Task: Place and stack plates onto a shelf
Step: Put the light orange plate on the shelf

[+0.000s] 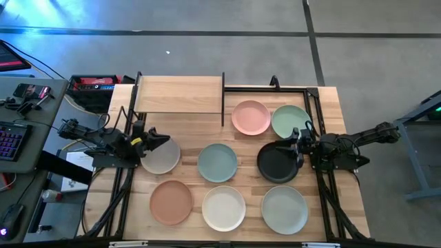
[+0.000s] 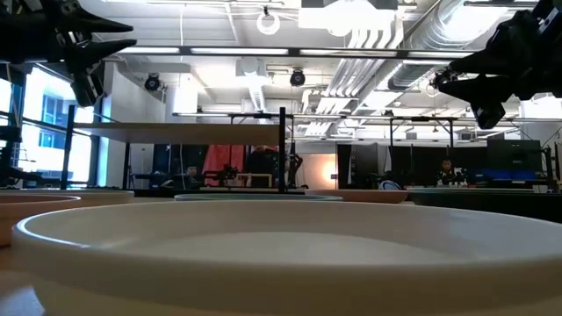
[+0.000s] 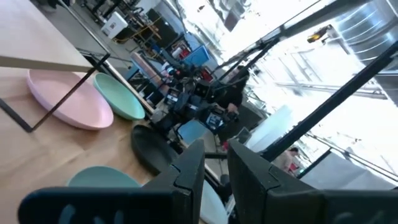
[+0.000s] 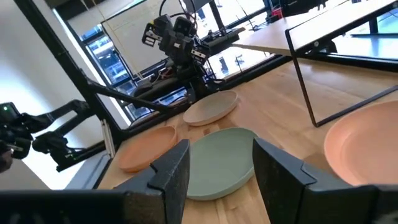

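L tool (image 1: 157,138) over grey-beige plate (image 1: 162,159), R tool (image 1: 298,140) over black plate (image 1: 275,165), both apart, no legible text

**A bright, open workshop behind the bench**

The floor (image 1: 227,52) was grey concrete, crossed by dark seams. Overhead ran white ducts (image 2: 386,35) and pipes beneath an exposed ceiling, with strip lights glowing. Tall windows (image 2: 53,114) let in daylight on one side. A side desk (image 1: 27,124) carried a lit keyboard (image 1: 10,141). Far off, a person (image 2: 446,171) sat among monitors.
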Available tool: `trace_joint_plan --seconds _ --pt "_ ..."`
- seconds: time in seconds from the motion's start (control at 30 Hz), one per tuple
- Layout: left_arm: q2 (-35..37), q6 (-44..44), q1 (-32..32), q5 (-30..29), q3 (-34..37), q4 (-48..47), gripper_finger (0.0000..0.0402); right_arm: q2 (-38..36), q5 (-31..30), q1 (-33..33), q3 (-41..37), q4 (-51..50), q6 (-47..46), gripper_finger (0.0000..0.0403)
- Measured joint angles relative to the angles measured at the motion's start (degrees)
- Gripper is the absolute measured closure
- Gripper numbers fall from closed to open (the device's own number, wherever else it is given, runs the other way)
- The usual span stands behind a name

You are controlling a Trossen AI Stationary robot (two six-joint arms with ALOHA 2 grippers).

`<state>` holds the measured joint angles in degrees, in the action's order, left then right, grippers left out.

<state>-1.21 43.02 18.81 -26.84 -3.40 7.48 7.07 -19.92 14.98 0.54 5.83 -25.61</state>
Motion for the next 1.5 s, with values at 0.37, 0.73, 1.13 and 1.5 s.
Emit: trace_joint_plan --seconds 0.37,0.73,1.13,1.5 --pt "0.0 -0.7 0.0 -8.2 0.0 0.0 0.0342 0.0 -6.5 0.0 0.0 9.8 5.8 0.0247" --pt "0.0 -5.3 0.0 -12.1 0.0 6.9 0.0342 0.0 -11.8 0.0 5.1 23.6 28.1 0.0247" --pt "-3.4 -17.4 0.0 -12.5 -9.3 6.7 0.0342 3.1 -20.5 0.0 27.6 0.0 37.3 0.0247" --pt "-14.6 -19.3 0.0 -15.9 -21.5 -3.5 0.0342 16.4 -30.3 0.0 46.4 -17.0 37.2 0.0247"
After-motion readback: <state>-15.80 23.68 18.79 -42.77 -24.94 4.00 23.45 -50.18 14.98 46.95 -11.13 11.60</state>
